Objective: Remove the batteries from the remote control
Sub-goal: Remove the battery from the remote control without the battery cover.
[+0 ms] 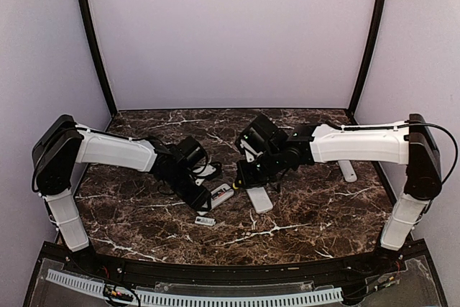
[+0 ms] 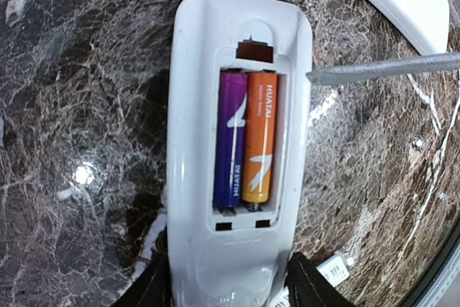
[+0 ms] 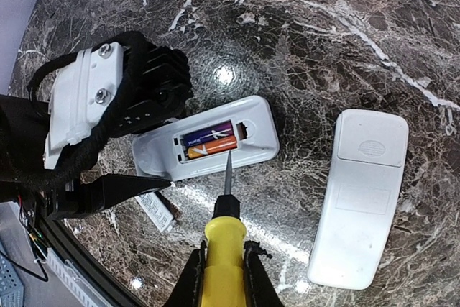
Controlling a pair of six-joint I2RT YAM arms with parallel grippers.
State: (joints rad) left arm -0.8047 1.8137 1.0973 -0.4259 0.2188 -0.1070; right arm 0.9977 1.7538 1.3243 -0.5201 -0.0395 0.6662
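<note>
A white remote control (image 2: 237,242) lies back up with its compartment open. Two batteries sit side by side inside it, one purple (image 2: 231,138) and one orange (image 2: 259,138). My left gripper (image 2: 233,289) is closing on the remote's near end, a black finger (image 2: 154,289) at each side. My right gripper (image 3: 224,267) is shut on a yellow-handled screwdriver (image 3: 224,239). The screwdriver's tip (image 3: 228,157) hovers over the remote's side edge beside the orange battery (image 3: 213,147). From above, both grippers (image 1: 205,195) (image 1: 248,177) meet over the remote (image 1: 219,194).
A second white remote (image 3: 363,199) lies closed just right of the first, and a third (image 1: 348,170) lies under the right arm. A small white cover (image 3: 157,210) lies on the marble table (image 1: 316,213) beside the left gripper's finger.
</note>
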